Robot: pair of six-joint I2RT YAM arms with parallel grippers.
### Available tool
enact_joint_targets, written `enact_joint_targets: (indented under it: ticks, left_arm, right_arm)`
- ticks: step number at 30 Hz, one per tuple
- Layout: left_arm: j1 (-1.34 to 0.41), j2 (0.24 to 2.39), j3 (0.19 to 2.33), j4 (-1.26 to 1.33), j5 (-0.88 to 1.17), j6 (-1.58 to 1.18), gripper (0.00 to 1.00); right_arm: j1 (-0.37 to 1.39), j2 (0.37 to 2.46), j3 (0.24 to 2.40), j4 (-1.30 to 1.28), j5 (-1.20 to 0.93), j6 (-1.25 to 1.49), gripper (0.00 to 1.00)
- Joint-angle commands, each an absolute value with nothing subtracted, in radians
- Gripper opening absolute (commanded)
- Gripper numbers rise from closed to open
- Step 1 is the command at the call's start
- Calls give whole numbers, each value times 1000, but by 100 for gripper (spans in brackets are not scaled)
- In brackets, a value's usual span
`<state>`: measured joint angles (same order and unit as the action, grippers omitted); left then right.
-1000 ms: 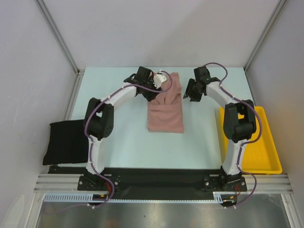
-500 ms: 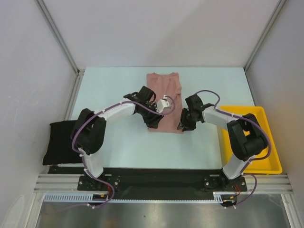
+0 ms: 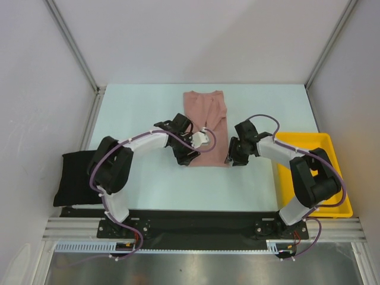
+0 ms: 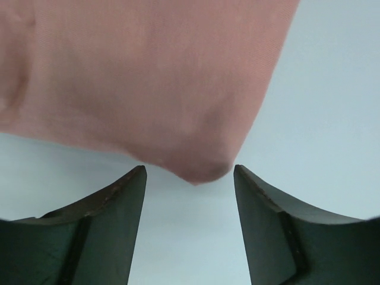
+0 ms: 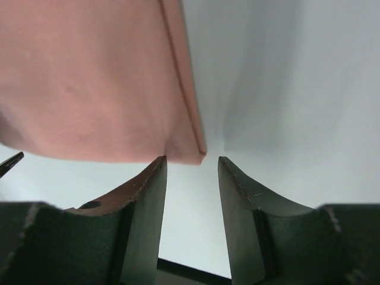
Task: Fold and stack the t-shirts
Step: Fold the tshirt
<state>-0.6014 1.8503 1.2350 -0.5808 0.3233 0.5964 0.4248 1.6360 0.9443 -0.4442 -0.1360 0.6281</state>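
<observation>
Left gripper (image 4: 190, 173) and right gripper (image 5: 192, 159) stood part-open, empty; a pink t-shirt (image 4: 136, 77) corner lay just ahead of each gap.

The dusty pink t-shirt (image 3: 206, 116) lies folded into a long narrow strip at the centre; the black t-shirt (image 3: 80, 177) sits folded far left, well apart.

Folded dusty-pink cloth t-shirt (image 3: 208, 116) lies mid-table on pale flat tabletop (image 3: 142, 113), long side running front-to-back. Folded black cloth t-shirt (image 3: 80, 178) sits far L at near-L edge, outboard of L arm, well apart from pink tee. Rigid yellow plastic tray (image 3: 326, 211) sits at R edge, outboard of R arm. L gripper (image 3: 187, 158) is at pink tee's near-L corner, R gripper (image 3: 231, 159) at its near-R corner, w/ tee's near edge btwn them.
</observation>
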Motion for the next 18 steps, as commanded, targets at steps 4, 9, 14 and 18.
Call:
enact_joint_targets:
  ticks: [4,9,14,18]
  left_arm:
    - [-689,1658,1131,-595,270,808,70]
    - [-759,1647,1011,-470,178,867,73]
    - [-759,1670,997,-348,120,856,72]
    - [-759,1687,953,-295,95,867,67]
  right_arm:
    - [465,1565,907,-439,-115,643,48]
    - [476,1604,900,-394,-113,663,54]
    - [476,1652,894,-350,-117,680,42]
    - [477,1667,878,-328,-133,696,21]
